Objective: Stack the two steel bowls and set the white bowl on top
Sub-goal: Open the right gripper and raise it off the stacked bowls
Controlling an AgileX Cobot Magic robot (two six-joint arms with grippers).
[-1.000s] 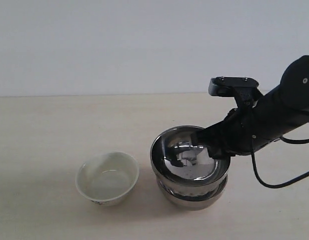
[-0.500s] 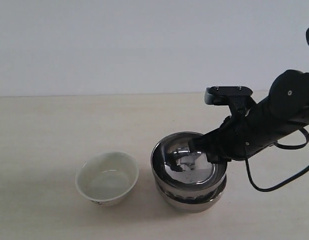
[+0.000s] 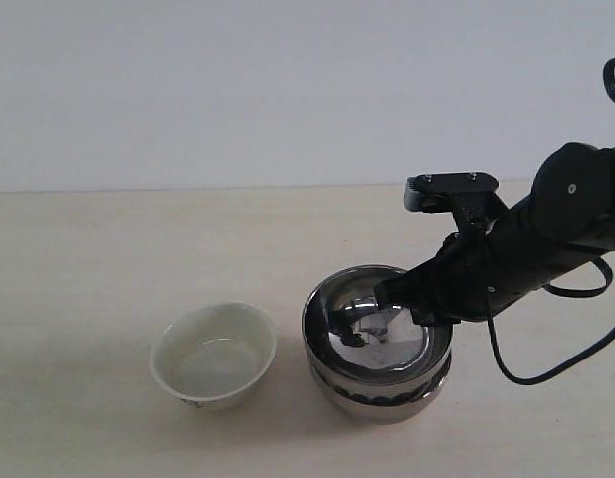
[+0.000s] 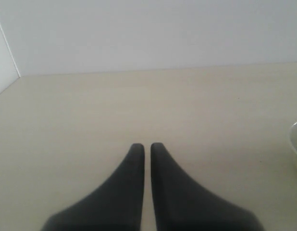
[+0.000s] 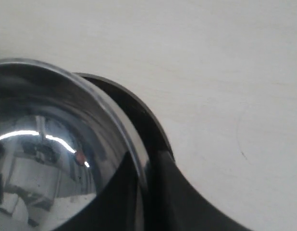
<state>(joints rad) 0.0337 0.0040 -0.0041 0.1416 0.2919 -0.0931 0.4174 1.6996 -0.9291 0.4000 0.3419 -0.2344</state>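
Exterior view: smooth shiny steel bowl (image 3: 372, 344) nested in smooth steel bowl (image 3: 382, 400); right gripper (image 3: 405, 302) clamped on upper rim; left gripper (image 4: 147, 150) fingers together, empty. Cream-white ceramic bowl (image 3: 213, 354) apart at left — steel stack looks done — next, likely: release rim, fetch it.

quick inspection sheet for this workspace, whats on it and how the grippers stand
Surface: pale table, no spills seen.
Job's things: upper steel bowl nested in the smooth lower steel bowl; white bowl upright, apart from them, to their left in the exterior view, not yet stacked.
Clutter: nothing seen.
Grippers: right gripper jaws clamp the upper steel bowl's rim; left gripper jaws together, holding nothing, above the table.
Cables: black cable loops below the right arm.
Surroundings: plain white wall.
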